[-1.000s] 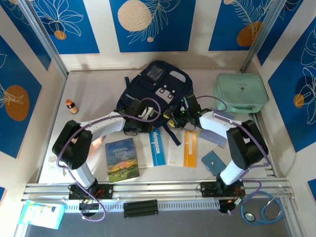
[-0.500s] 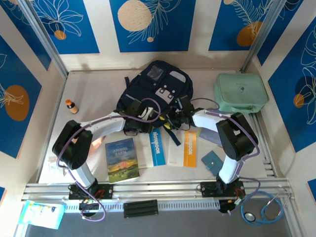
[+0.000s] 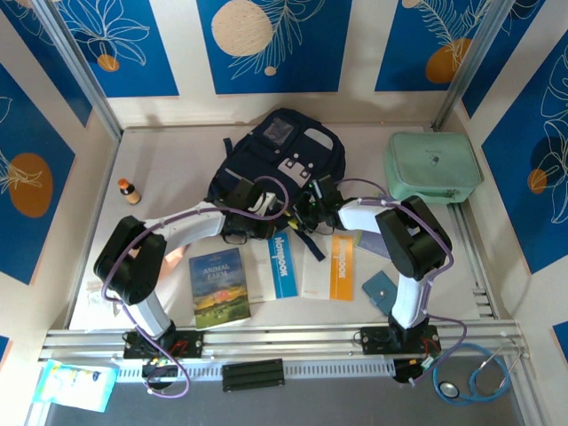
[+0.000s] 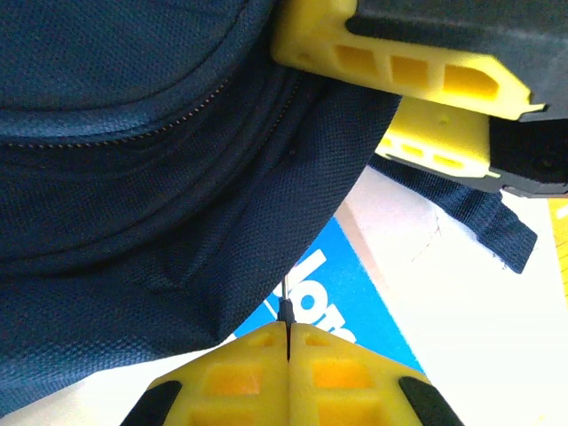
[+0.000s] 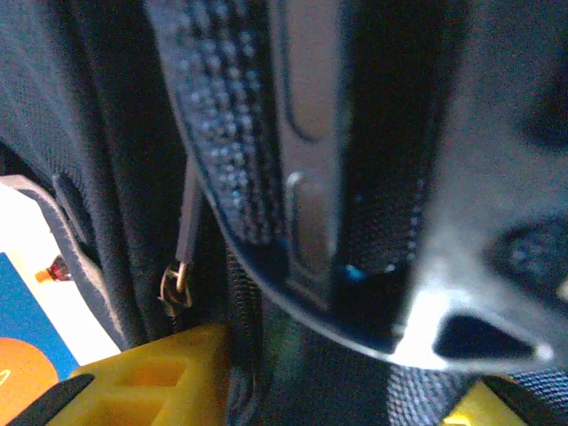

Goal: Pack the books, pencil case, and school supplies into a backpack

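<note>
The navy backpack lies at the back centre with both grippers at its near edge. My left gripper is shut on a thin dark zipper pull, just under the backpack's fabric. My right gripper has a bunched fold of the backpack between its yellow fingers, beside another zipper pull. Three books lie in front: Animal Farm, the blue-band one and the orange-band one. A teal booklet lies near the right arm.
A mint-green rounded case, which may be the pencil case, sits at the back right. A small orange-capped bottle stands at the left. A dark strap trails over the white book. A stethoscope lies beyond the front rail.
The right arm has folded in and shifted slightly left, its gripper still at the backpack's near edge. The left gripper has stayed put.
</note>
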`<state>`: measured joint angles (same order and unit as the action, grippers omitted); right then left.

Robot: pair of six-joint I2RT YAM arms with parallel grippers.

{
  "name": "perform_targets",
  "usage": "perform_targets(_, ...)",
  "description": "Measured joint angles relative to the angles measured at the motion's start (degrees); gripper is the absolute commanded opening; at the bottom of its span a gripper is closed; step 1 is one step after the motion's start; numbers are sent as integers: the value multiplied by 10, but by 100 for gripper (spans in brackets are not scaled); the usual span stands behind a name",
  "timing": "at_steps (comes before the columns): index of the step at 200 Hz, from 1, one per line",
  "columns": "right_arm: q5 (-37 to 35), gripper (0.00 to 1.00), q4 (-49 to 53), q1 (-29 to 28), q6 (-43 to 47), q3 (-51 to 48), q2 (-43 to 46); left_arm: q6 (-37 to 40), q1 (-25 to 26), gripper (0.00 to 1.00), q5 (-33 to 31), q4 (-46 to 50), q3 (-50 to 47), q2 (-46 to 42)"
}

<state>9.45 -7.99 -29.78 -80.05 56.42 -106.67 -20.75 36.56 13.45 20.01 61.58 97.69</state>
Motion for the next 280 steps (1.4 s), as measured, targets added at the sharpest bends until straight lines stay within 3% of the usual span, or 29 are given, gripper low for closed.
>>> perform_targets(17, -6, 32, -1, -2, 1, -1, 1, 0, 0, 0, -5, -3, -6, 0)
perform_targets(51, -18, 50, 17, -4, 2, -6, 19, 0, 0, 0, -11, -8, -11, 0)
perform_targets(109, -34, 54, 28, -10, -10, -41, 37, 0, 0, 0, -10, -10, -11, 0)
perform_targets(149, -37, 48, 33, -14, -10, -17, 11, 0, 0, 0, -11, -10, -11, 0)
perform_targets(204, -57, 17, 14, -18, 8, -7, 3, 0, 0, 0, -11, -10, -11, 0)
perform_targets(280, -108, 14, 71, -26, 45, -6, 93, 2, -3, 0, -7, -60, -50, -20)
